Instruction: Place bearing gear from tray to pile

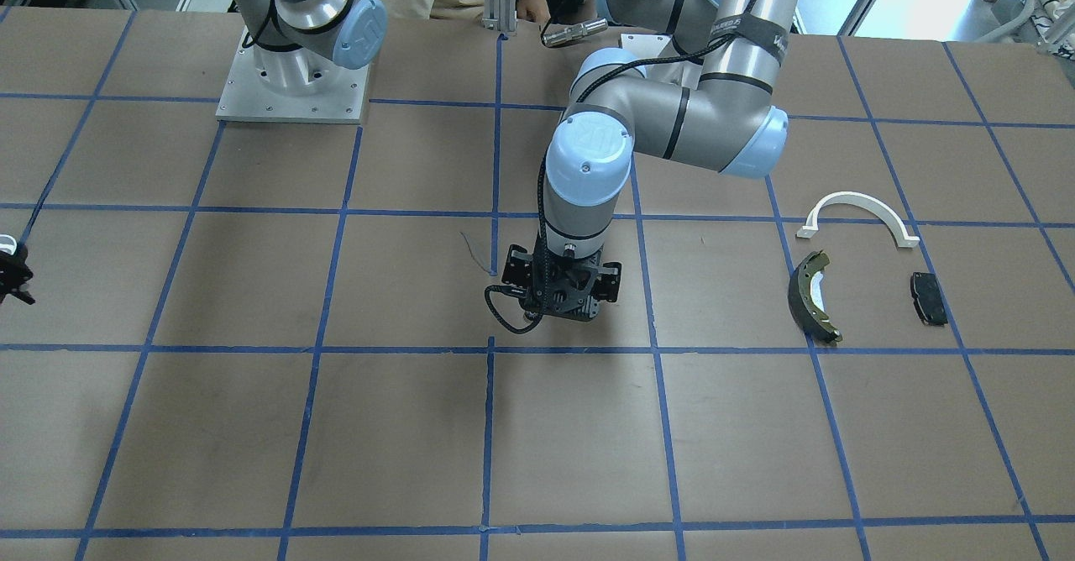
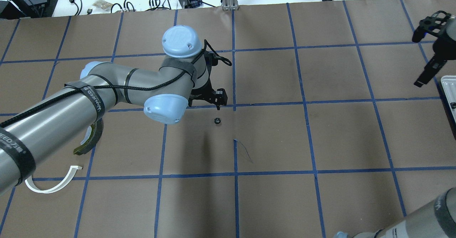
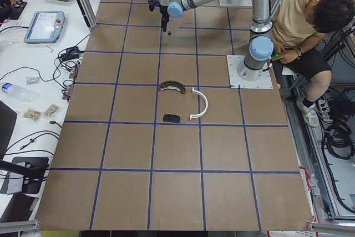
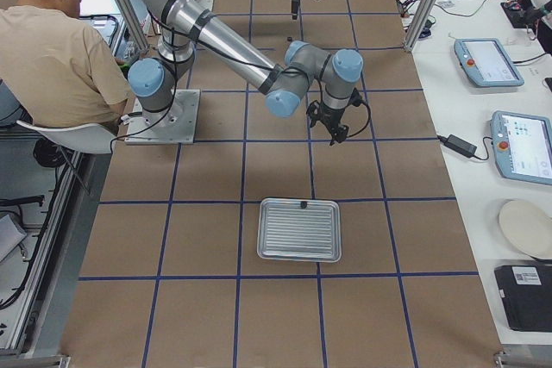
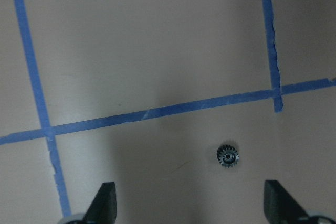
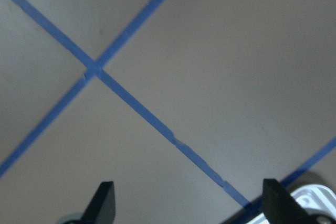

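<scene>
The left pincer (image 5: 190, 196) is hanging wide open, holding nothing. The little bearing gear (image 5: 228, 156) is lying on the table (image 5: 157, 35) just ahead of its fingertips. The pile (image 1: 813, 296) is sitting well apart from it. The right pincer (image 6: 188, 196) is gaping wide too, near the tray (image 6: 311, 199).

Overhead: left arm (image 2: 53, 124) covers part of brake shoe (image 2: 88, 142) & white arc (image 2: 53, 187); tray (image 2: 448, 88) cut by pic's rt edge; gear (image 2: 216, 120) too small for detail. Front view: right gripper (image 1: 12, 275) cut by edge.
</scene>
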